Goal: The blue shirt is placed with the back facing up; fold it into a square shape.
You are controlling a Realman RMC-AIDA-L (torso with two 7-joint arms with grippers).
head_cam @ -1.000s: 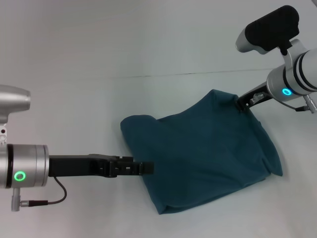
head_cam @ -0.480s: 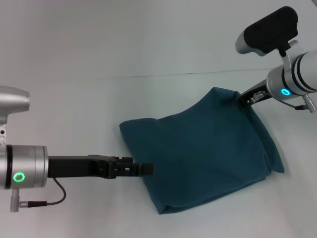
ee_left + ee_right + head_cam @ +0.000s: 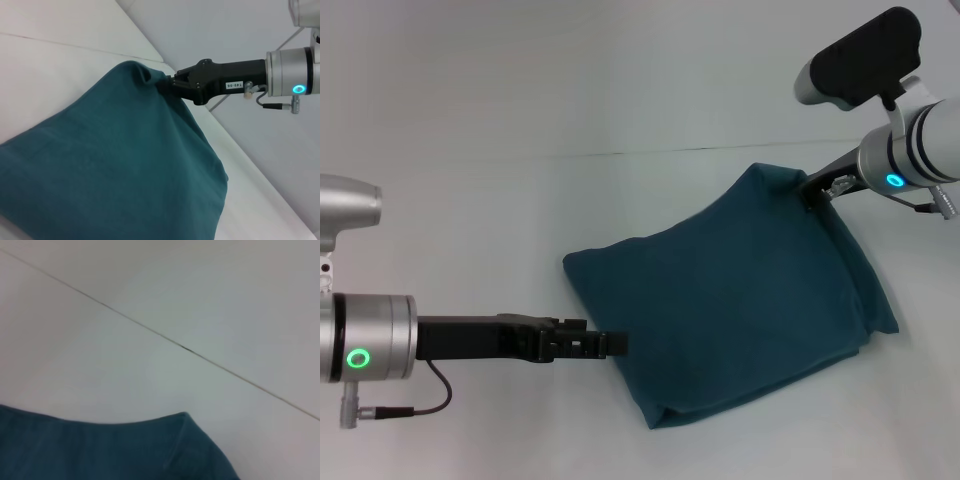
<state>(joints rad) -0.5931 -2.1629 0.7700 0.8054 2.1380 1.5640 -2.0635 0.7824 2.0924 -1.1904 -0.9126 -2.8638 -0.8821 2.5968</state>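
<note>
The blue shirt (image 3: 740,300) lies folded on the white worktop (image 3: 520,200), right gripper (image 3: 810,192) clamped on its raised far-right corner, left gripper (image 3: 616,345) open at its near-left edge.

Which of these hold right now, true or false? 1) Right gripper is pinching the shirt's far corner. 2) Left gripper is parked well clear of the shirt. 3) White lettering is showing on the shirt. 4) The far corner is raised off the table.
1) True: the right gripper is shut on the far corner of the blue shirt.
2) False: the left gripper is at the shirt's near left edge.
3) False: only plain blue cloth shows.
4) True: the cloth peaks at the right gripper, above the table.
</note>
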